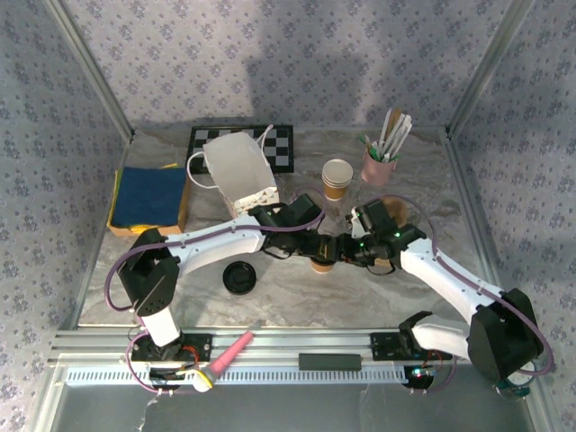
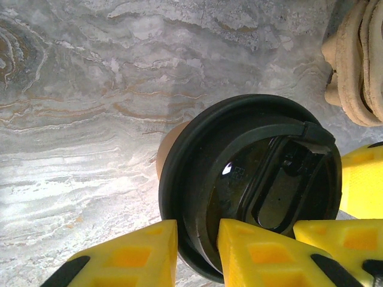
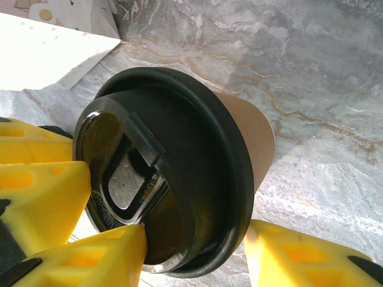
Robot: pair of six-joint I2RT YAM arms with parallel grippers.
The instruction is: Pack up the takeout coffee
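The takeout coffee is a tan-brown paper cup [image 1: 320,264] standing mid-table, and a black lid [image 2: 251,185] sits on its rim. In the left wrist view my left gripper [image 2: 197,236] straddles the lid's near edge and is shut on it, one yellow finger [image 2: 128,254] outside the rim and the other on the lid's top. From the opposite side my right gripper [image 3: 194,239] straddles the lid's edge, still part open, over the tan cup wall [image 3: 254,134]. In the top view both grippers, left [image 1: 310,247] and right [image 1: 346,252], meet over the cup.
A second black lid [image 1: 240,278] lies left of the cup. A white paper bag [image 1: 239,171] stands behind, with a stack of cups [image 1: 337,178] and a pink holder of utensils [image 1: 380,162] at the back. A blue cloth [image 1: 150,196] lies far left.
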